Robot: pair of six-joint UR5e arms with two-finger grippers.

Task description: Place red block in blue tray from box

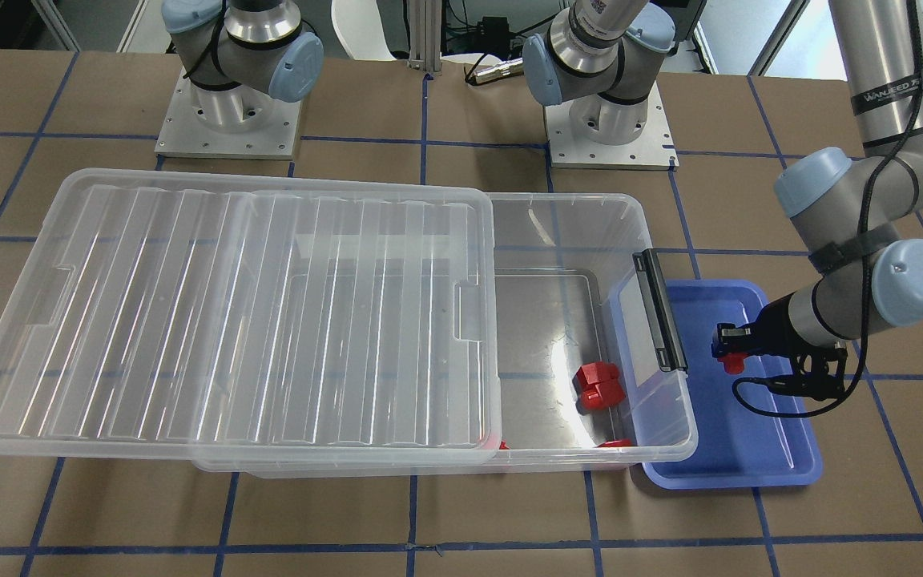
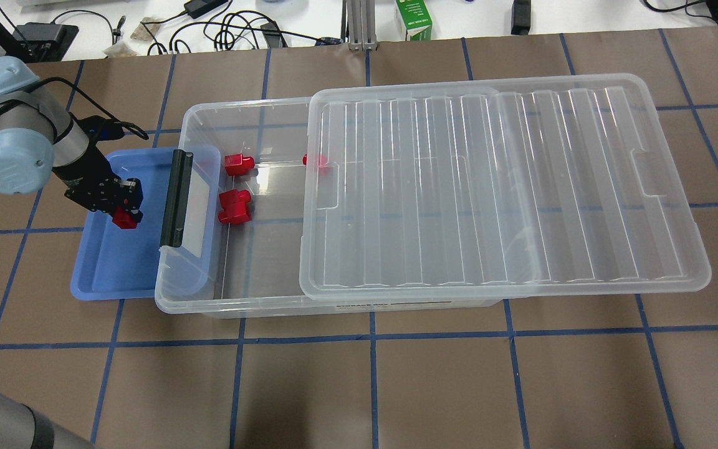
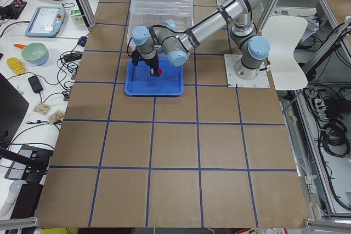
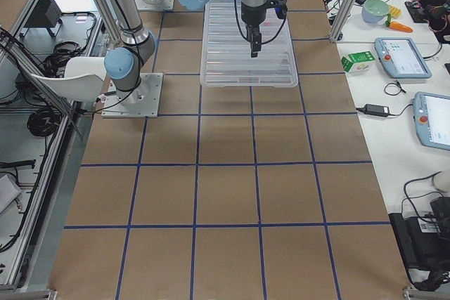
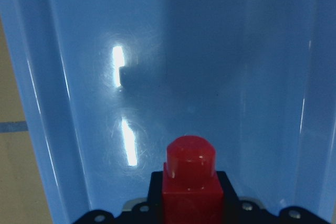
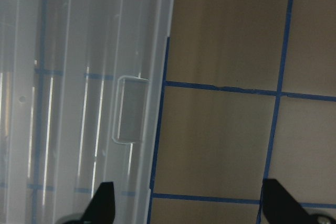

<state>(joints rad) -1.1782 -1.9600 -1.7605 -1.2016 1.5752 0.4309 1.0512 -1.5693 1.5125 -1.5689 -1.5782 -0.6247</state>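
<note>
- The left pincer [image 2: 123, 211] is clamped on the red block [image 2: 126, 219], stub pointing down, over the blue tray [image 2: 110, 274]. The block seems to hang just clear of the tray floor, though the wrist view leaves that unsure.
- The tray lies on the surface [image 2: 434, 386], tucked against the clip-handle end of the box [image 2: 259, 293].
- Two more red pieces [image 2: 235, 207] lie in the box's uncovered end.
- The ribbed lid [image 2: 502, 187] sits slid aside, overhanging the box's far end.
- The right pincer [image 6: 191, 203] hangs above the lid's edge, its fingers spread wide and holding nothing.
</note>
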